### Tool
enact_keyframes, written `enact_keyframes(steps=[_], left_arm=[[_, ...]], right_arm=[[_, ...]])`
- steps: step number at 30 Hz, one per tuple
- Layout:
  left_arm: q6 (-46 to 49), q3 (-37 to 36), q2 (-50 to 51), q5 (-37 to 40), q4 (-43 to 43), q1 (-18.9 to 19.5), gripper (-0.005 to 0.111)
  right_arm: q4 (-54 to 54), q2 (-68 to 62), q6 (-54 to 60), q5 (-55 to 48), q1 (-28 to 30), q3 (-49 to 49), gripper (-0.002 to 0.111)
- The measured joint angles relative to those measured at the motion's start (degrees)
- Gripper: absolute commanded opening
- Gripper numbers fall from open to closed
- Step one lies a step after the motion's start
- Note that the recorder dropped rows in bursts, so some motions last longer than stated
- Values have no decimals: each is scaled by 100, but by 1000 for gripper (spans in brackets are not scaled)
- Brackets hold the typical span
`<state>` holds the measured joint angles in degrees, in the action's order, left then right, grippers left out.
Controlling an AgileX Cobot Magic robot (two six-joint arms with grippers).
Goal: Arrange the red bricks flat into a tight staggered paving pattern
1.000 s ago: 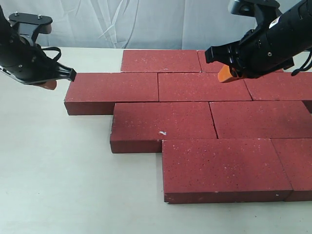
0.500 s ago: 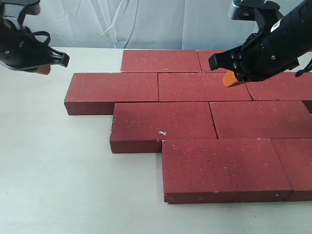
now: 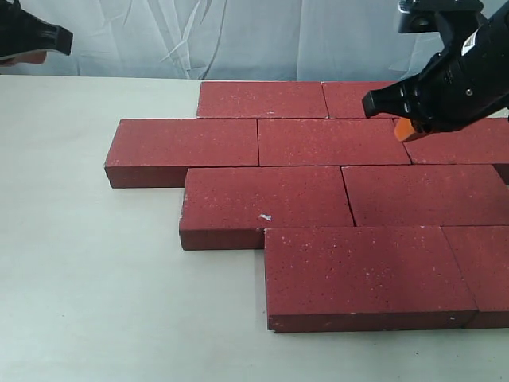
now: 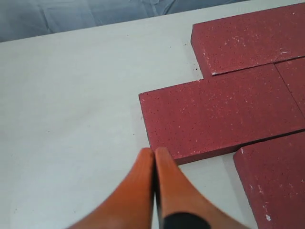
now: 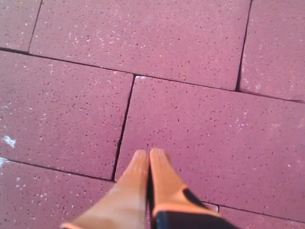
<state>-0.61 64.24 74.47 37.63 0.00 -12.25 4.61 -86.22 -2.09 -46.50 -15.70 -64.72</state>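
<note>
The red bricks (image 3: 310,195) lie flat in staggered rows, edges touching; one in the third row carries a small white chip (image 3: 266,216). My left gripper (image 4: 154,151) is shut and empty, raised above the bare table off the end of the second-row brick (image 4: 219,112); only its dark tip (image 3: 32,40) shows at the exterior view's top left corner. My right gripper (image 5: 149,153) is shut and empty, hovering over the bricks (image 5: 209,129) at the back right, its orange tip (image 3: 403,130) above the second row.
A pale table (image 3: 87,270) carries the bricks, with bare surface left of and in front of them. A wrinkled light cloth backdrop (image 3: 238,36) hangs behind. The bricks run off the exterior view's right edge.
My left gripper has lifted up and left, away from the second-row brick's end, almost out of the exterior view. My right gripper has drifted right. The bricks have not moved.
</note>
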Motion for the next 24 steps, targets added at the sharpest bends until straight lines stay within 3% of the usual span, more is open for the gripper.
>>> enact_keyframes(steps=[6, 15, 24], left_arm=[[0, 0, -287, 134, 0, 0, 0], [0, 0, -566, 284, 0, 0, 0], [0, 0, -699, 368, 0, 0, 0]], right_arm=[[-111, 139, -89, -23, 82, 0, -1], [-84, 281, -163, -91, 1056, 0, -1], [-55, 1179, -163, 113, 1140, 450, -1]])
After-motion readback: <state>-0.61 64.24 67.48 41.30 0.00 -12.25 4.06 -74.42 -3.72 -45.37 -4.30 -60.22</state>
